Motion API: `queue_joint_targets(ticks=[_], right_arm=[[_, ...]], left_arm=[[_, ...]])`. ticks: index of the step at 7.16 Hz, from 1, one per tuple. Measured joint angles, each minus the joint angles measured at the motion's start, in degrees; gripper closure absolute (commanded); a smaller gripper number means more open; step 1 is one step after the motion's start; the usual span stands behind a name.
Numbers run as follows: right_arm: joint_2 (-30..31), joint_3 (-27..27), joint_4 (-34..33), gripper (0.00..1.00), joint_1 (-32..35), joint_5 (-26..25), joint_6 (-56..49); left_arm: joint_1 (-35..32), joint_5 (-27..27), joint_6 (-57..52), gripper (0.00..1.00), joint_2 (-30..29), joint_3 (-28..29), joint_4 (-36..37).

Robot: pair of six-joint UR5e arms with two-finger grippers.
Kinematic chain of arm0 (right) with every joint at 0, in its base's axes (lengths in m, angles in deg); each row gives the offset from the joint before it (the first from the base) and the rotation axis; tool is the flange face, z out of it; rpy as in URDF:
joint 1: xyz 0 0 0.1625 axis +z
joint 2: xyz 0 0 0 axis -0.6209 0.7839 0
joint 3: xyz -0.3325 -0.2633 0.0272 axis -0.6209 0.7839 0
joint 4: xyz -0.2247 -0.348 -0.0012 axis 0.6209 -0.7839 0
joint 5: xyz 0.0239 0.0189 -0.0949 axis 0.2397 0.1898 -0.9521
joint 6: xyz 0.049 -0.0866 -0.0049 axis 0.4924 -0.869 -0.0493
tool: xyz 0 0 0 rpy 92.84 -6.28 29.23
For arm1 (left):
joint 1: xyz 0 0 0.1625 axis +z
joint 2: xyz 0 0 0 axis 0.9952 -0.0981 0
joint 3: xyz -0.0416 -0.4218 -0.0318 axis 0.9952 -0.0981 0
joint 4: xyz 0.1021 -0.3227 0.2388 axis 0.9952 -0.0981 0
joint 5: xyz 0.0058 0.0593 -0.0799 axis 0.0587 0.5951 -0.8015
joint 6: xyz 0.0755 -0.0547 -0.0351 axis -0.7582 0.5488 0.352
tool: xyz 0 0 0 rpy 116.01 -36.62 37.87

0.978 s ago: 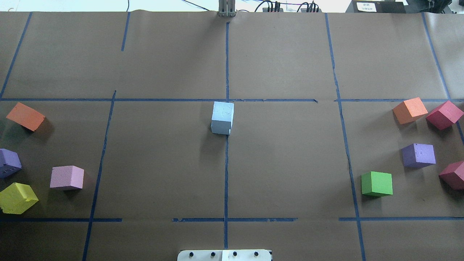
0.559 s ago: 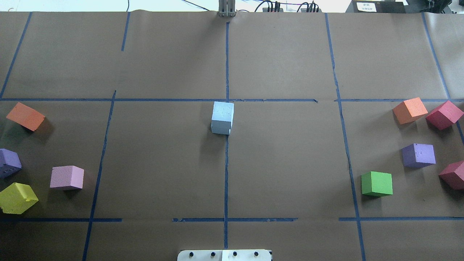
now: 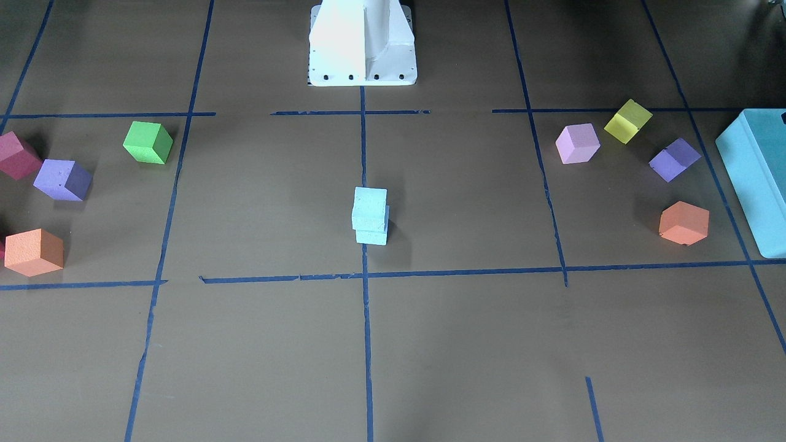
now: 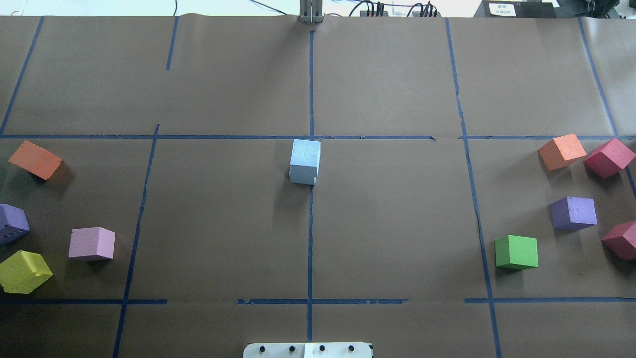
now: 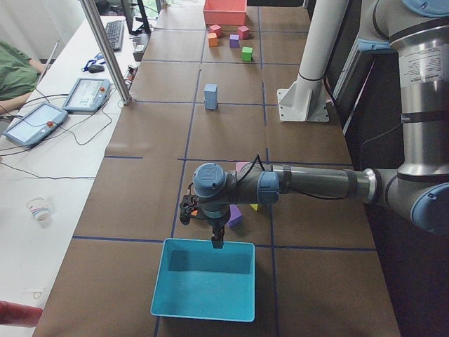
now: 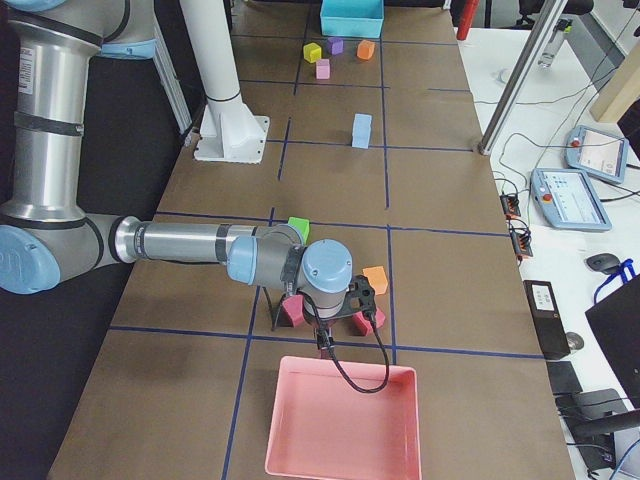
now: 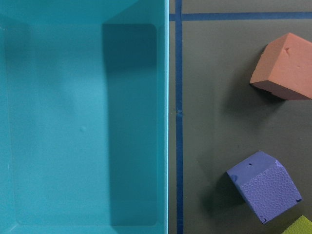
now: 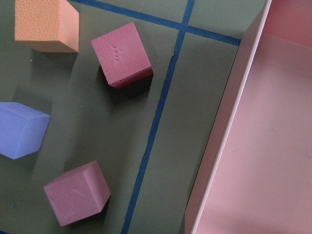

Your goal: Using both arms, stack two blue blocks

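The two blue blocks stand stacked at the table's middle on the centre tape line. The upper blue block sits on the lower blue block, slightly offset. The stack also shows in the overhead view and both side views. No gripper is near it. My left gripper hangs at the near edge of the teal box, far from the stack. My right gripper hangs by the pink tray. I cannot tell whether either is open or shut; the wrist views show no fingers.
The teal box lies at the table's left end and the pink tray at its right end. Loose cubes lie on both sides: orange, purple, pink, yellow, green, red. The white pedestal stands at the robot's base.
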Motion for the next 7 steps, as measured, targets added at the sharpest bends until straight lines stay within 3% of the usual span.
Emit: queue_joint_targets(ticks=[7], right_arm=[[0.5,-0.8,0.0,0.0,0.0,0.0,1.7]], left_arm=[[0.3,0.0,0.0,0.0,0.0,0.1,0.0]])
